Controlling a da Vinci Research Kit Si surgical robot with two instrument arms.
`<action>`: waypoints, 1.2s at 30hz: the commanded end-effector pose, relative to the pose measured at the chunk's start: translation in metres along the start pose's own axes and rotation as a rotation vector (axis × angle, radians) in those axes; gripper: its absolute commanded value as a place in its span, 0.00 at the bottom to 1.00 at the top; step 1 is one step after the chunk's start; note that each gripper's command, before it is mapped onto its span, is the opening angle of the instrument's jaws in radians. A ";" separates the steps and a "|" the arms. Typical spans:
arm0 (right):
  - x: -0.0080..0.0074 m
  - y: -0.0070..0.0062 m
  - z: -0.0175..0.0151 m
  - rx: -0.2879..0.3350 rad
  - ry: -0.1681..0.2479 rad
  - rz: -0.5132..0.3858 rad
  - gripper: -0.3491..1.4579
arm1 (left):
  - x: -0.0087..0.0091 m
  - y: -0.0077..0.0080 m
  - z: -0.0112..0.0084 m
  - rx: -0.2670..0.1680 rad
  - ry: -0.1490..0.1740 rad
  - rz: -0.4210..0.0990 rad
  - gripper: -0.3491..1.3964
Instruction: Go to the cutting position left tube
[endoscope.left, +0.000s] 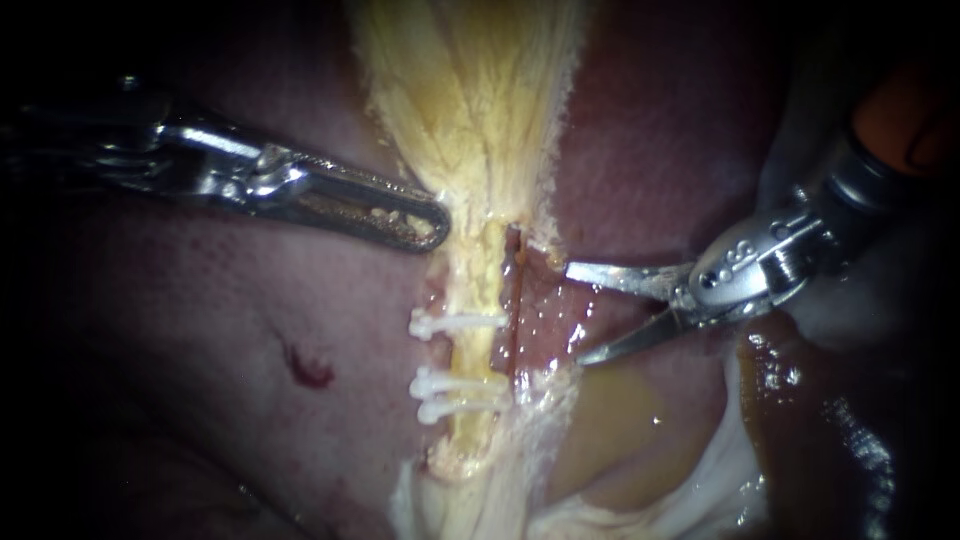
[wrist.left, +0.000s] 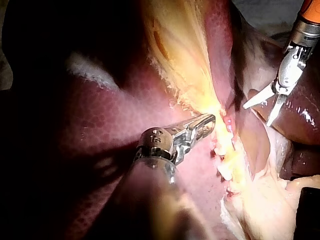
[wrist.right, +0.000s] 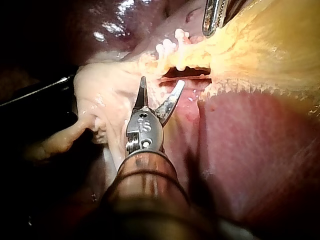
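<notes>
The left tube (endoscope.left: 470, 300) is a pale yellow strand running down from a fan of yellow tissue (endoscope.left: 470, 90). One white clip (endoscope.left: 432, 323) crosses it higher up and two clips (endoscope.left: 432, 397) lower down, with a bare stretch between. A thin reddish tube (endoscope.left: 515, 320) runs just right of it. My right instrument (endoscope.left: 575, 313) has two blades, open, to the right of both tubes with nothing between them; its blades (wrist.right: 161, 87) point at the clipped stretch (wrist.right: 172, 50). My left instrument (endoscope.left: 438, 228) is shut on the edge of the yellow tissue above the clips (wrist.left: 207, 120).
Dark red liver (endoscope.left: 200, 330) fills the left side, with a small bloody spot (endoscope.left: 310, 370). Wet pale and brownish tissue (endoscope.left: 790, 400) lies under the right instrument's shaft. White membrane (endoscope.left: 700, 490) hangs below the clips.
</notes>
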 end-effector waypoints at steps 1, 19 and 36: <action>0.0000 0.0000 0.0000 -0.002 0.001 0.000 0.99 | 0.0000 0.0000 -0.0001 0.001 0.001 0.000 0.00; 0.0002 -0.0001 0.0001 0.024 0.017 0.001 0.99 | -0.0025 -0.0017 -0.0080 0.002 -0.023 -0.017 0.00; 0.0003 -0.0028 0.0059 0.129 0.059 0.056 0.99 | -0.0023 -0.0019 -0.0072 -0.004 -0.025 -0.016 0.00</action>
